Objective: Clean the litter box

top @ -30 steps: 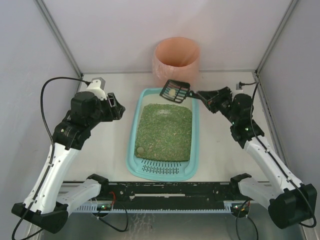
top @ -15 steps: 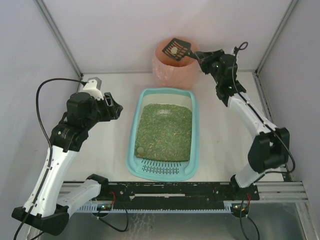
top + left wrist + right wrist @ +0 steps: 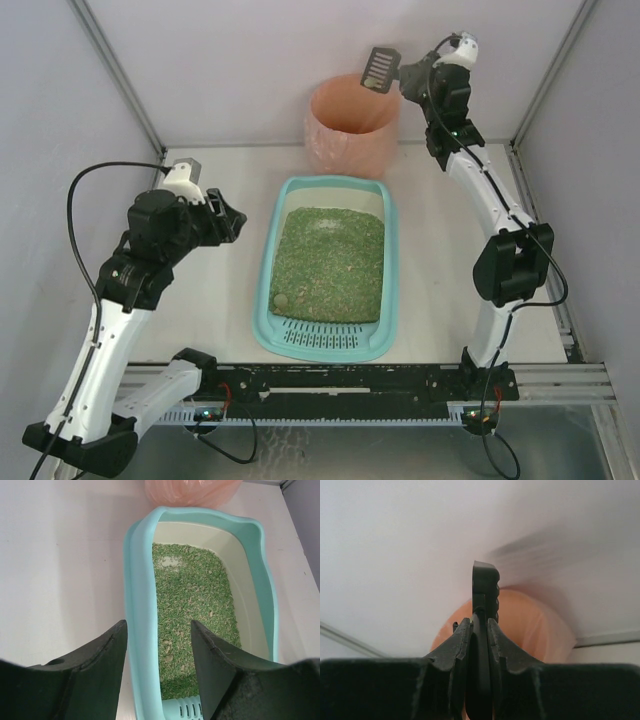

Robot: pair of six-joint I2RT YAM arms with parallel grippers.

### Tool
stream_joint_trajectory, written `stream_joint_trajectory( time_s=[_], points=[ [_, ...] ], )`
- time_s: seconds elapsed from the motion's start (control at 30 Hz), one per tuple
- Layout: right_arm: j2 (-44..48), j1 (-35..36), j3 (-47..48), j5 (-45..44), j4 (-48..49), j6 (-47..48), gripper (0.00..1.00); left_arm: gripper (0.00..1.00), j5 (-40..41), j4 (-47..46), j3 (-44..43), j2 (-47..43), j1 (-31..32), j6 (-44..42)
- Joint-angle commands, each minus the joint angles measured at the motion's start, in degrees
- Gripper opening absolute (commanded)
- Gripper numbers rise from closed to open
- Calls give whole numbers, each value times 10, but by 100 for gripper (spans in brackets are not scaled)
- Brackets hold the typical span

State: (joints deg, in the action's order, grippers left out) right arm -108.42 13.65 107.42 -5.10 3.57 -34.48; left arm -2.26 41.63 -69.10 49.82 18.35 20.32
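Observation:
The teal litter box (image 3: pixel 392 270) lies mid-table, filled with green-brown granules, its slotted grate (image 3: pixel 325 338) at the near end. A small round clump (image 3: pixel 281 300) sits in the granules near the grate. My right gripper (image 3: pixel 412 72) is raised high over the pink-orange bin (image 3: pixel 352 125), shut on the handle of the black slotted scoop (image 3: pixel 380 66). In the right wrist view the scoop (image 3: pixel 485 587) stands edge-on between the right gripper's (image 3: pixel 480 625) jaws, above the bin (image 3: pixel 530 630). My left gripper (image 3: pixel 159 630) is open, hovering over the table left of the box.
Grey walls close in the table on the left, back and right. The bin stands against the back wall just beyond the box's far end. A black cable (image 3: pixel 80 200) loops off the left arm. The arm bases and rail (image 3: pixel 330 385) line the near edge.
My right arm lifted the scoop from over the box's far end up above the bin and tipped it on edge; the clump it carried still shows. The left arm barely shifted.

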Motion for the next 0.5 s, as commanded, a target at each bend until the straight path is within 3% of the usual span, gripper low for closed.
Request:
stream_joint_trajectory(
  time_s=[0.0,0.27,0.47],
  points=[
    [4,23,49,-30,-2,246,0,58,-18,-19,13,-8,-9,-16],
    [10,65,41,-54,16,487,0,58,-23,-17,19,-10,-11,-18],
    [13,86,42,-43,45,589,0,58,-31,-15,21,-9,-18,-22]
  ],
)
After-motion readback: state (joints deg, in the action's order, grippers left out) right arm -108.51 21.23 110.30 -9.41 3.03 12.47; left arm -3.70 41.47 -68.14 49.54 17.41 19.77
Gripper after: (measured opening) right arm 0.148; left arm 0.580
